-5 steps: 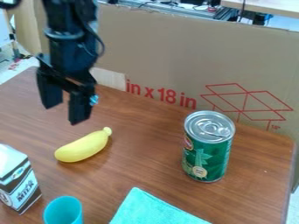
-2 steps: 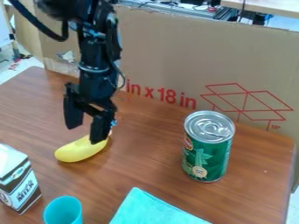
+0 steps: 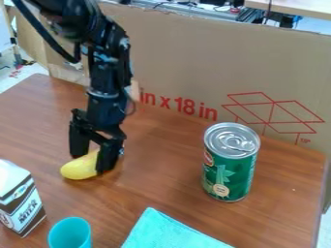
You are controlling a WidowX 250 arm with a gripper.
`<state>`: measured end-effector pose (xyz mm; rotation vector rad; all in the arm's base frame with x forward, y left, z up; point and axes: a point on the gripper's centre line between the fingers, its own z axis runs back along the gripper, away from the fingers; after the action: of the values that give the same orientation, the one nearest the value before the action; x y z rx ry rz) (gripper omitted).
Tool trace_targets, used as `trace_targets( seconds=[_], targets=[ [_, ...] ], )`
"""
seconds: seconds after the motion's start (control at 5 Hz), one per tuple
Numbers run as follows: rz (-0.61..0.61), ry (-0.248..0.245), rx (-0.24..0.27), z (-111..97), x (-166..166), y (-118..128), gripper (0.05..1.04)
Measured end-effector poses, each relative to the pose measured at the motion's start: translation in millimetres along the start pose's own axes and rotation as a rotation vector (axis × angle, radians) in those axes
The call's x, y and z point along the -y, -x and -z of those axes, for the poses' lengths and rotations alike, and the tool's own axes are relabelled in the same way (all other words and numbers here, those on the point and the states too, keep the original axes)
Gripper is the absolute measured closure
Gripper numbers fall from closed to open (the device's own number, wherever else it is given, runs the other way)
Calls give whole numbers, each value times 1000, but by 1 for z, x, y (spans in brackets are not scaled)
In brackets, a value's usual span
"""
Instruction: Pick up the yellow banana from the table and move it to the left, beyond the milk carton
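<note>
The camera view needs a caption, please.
Gripper, jaws apart, at a curved yellow toy, a green can to the right.

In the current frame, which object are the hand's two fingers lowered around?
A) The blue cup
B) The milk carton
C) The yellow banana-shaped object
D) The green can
C: the open hand is down at the yellow banana-shaped object, one finger on either side of it, while the green can stands well off across the table.
</note>
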<state>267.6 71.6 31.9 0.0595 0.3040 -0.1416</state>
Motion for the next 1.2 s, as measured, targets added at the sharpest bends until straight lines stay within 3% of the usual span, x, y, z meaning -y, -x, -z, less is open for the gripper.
trace_targets(
  seconds=[0.2, 0.4, 0.6, 0.8, 1.0, 1.2],
  targets=[
    [-20, 8, -3, 2, -3, 1, 133],
    [-13, 60, 8, -2, -4, 5, 413],
    [-19, 88, 91, -33, -4, 15, 508],
    [-86, 123, 227, -78, -22, 33, 508],
    [-187, 109, 282, -103, -46, 56, 508],
    [-363, 96, 275, -101, -91, 77, 508]
  ],
)
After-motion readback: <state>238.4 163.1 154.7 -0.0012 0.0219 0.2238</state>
